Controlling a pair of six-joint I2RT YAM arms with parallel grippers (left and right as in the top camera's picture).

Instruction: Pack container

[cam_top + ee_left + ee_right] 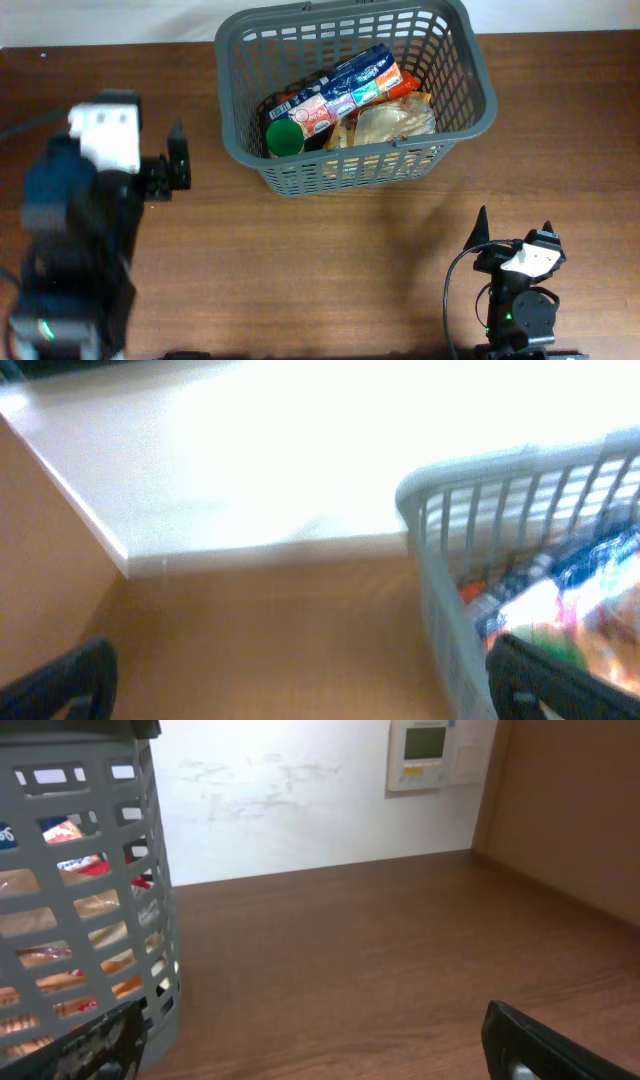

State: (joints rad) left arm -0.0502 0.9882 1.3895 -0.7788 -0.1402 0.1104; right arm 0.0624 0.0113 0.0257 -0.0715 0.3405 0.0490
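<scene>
The dark grey slotted basket (462, 62) stands at the back middle of the wooden table. Inside lie a long blue and red packet (345, 88), a clear bag of tan food (395, 122) and a green-lidded jar (284, 138). My left gripper (178, 160) is open and empty, left of the basket; the basket wall shows in the blurred left wrist view (445, 630). My right gripper (512, 230) is open and empty near the front right, below the basket; the basket wall shows in the right wrist view (90, 880).
A white wall with a thermostat panel (425, 752) stands behind the table. A brown panel (570, 810) rises at the right.
</scene>
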